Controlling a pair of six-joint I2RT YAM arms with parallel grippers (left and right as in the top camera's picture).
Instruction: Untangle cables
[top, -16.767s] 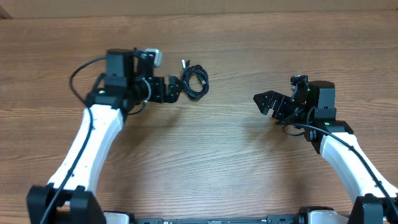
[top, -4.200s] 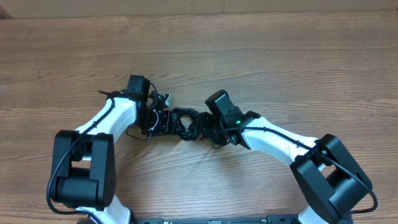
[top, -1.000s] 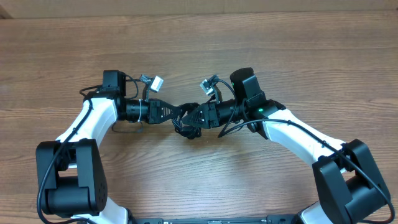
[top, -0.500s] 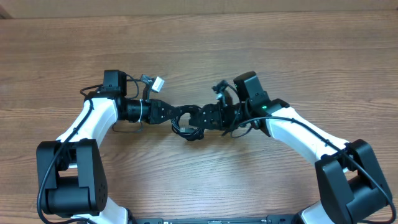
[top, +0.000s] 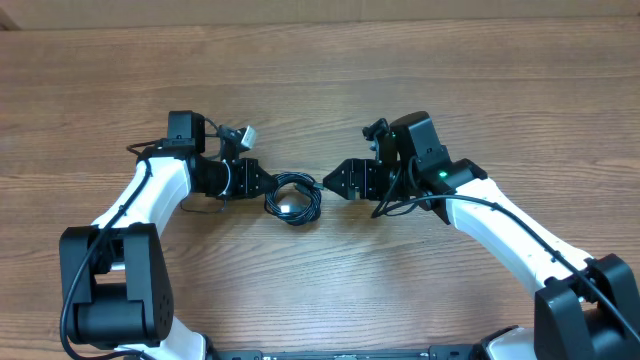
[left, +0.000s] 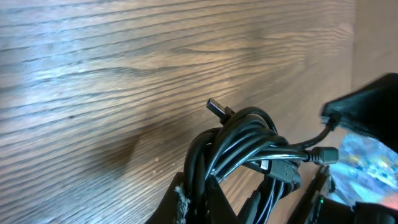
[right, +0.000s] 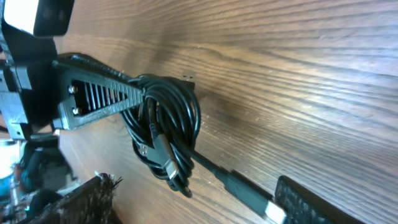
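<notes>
The cables (top: 293, 198) are a small coil of thin black cords held up above mid-table. My left gripper (top: 266, 187) is shut on the coil's left side. In the left wrist view its jaws (left: 200, 200) pinch several strands of the coil (left: 242, 146), and a plug end (left: 217, 108) pokes out at the top. My right gripper (top: 332, 181) stands open just right of the coil, apart from it. In the right wrist view one silver-tipped plug (right: 250, 194) trails from the coil (right: 166, 121) and lies unclamped between the spread fingers of that gripper (right: 193, 206).
Bare wood-grain table (top: 320, 80) lies all around. The thicker black wires of the arms loop near each wrist (top: 405, 200). The left gripper's ribbed finger (right: 102, 96) shows at the coil's left in the right wrist view.
The right gripper has opened, let go of the coil and drawn back to the right. The coil stays in the left gripper, held above the table.
</notes>
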